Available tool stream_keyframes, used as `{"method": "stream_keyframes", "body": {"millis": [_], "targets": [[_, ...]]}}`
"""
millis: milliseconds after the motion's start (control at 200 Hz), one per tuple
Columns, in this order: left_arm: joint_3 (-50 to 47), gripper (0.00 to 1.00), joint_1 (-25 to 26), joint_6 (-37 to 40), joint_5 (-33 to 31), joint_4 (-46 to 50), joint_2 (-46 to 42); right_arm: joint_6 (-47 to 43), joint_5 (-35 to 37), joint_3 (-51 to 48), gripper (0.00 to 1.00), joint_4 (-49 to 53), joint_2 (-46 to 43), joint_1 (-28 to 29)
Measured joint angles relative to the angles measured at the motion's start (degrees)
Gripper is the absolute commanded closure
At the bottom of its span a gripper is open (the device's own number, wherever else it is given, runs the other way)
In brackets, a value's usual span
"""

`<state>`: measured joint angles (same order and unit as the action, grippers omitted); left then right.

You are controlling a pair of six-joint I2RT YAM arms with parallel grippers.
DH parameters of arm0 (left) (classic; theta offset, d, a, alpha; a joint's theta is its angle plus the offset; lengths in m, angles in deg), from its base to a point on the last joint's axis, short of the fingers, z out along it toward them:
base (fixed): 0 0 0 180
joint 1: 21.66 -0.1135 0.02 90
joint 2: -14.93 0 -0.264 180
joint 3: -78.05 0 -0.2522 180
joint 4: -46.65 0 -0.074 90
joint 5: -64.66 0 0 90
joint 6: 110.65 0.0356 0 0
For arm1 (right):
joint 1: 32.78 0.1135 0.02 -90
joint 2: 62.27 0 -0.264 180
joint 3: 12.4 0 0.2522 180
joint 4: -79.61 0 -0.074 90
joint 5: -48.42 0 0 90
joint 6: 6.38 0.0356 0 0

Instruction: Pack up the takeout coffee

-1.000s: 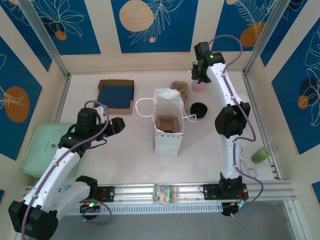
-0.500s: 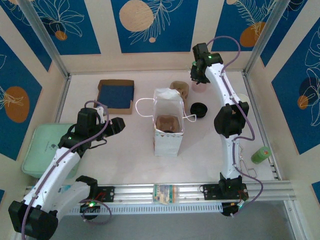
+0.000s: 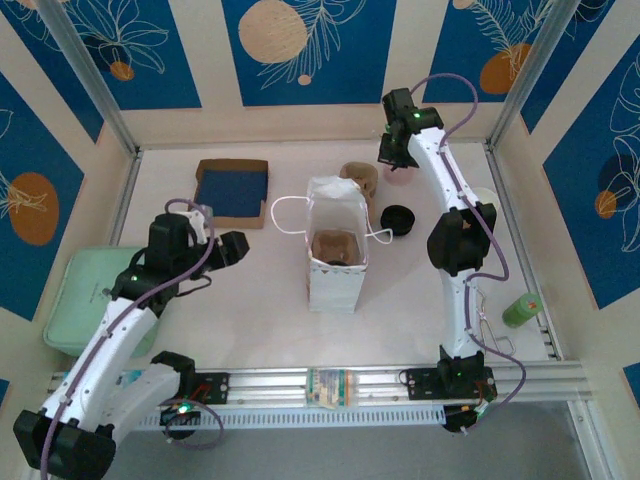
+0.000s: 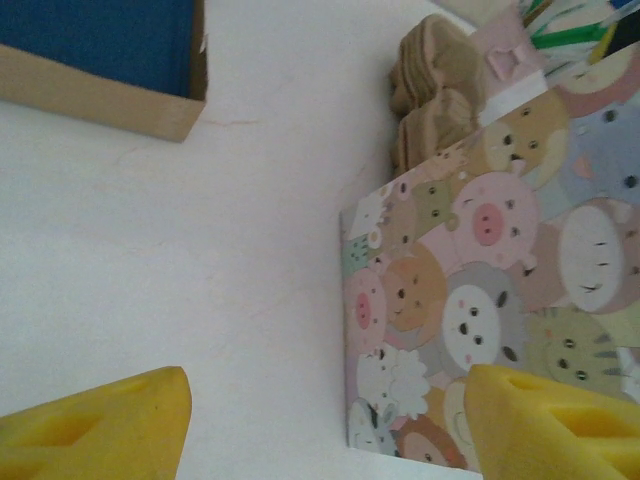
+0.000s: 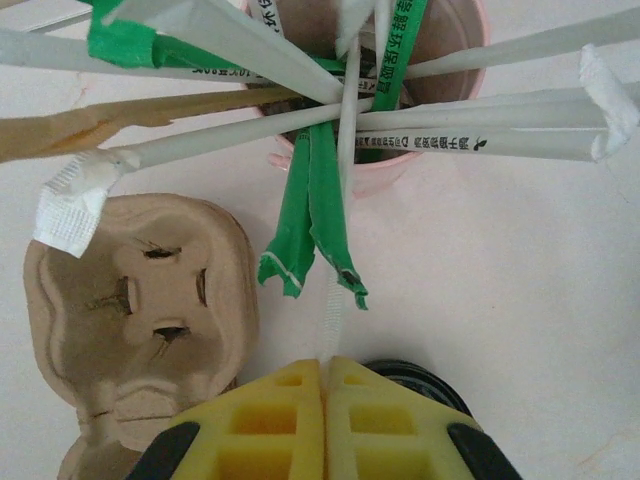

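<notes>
You have the coffee [image 3: 397, 218], judging by its black lid, on the tabletop [image 3: 250, 320] just right of the bag [image 3: 337, 240]. Expect light, thin paper walls that crush easily: grip mid-wall, gently. Right end effector [image 5: 325, 372] closed, pinching a thin straw [image 5: 331, 305]. Left end effector [image 4: 330, 420] wide open, empty.
</notes>
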<state>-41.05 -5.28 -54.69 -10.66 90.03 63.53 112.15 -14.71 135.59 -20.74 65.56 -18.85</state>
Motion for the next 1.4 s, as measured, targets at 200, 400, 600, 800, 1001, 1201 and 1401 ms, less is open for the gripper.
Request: {"method": "stream_keyframes", "body": {"millis": [200,400,600,800,1001,1201,1401], "targets": [[3.0,0.27,0.0,0.7,0.7,0.5,-0.6,0.0,1.3,-0.1,0.94,1.2,-2.1,0.1],[4.3,0.27,0.0,1.6,0.8,1.4,-1.1,-0.7,1.9,-0.1,0.94,2.1,-5.6,0.1],[4.3,0.27,0.0,1.6,0.8,1.6,-1.3,-1.4,2.1,0.0,0.94,3.4,-7.0,0.1],[5.6,0.27,0.0,1.6,1.0,2.6,-1.3,-1.8,2.1,0.0,0.93,4.6,-7.3,0.1],[7.3,0.27,0.0,1.6,1.0,2.8,-1.3,-2.4,1.3,2.3,0.93,6.9,-8.7,0.2],[8.7,0.27,0.0,2.3,1.0,3.3,-1.3,-3.1,0.7,7.4,0.94,10.1,-10.6,1.0],[10.3,0.27,0.0,2.9,1.0,4.3,-1.3,-3.7,-0.3,9.7,0.94,12.3,-12.8,1.5]]}}
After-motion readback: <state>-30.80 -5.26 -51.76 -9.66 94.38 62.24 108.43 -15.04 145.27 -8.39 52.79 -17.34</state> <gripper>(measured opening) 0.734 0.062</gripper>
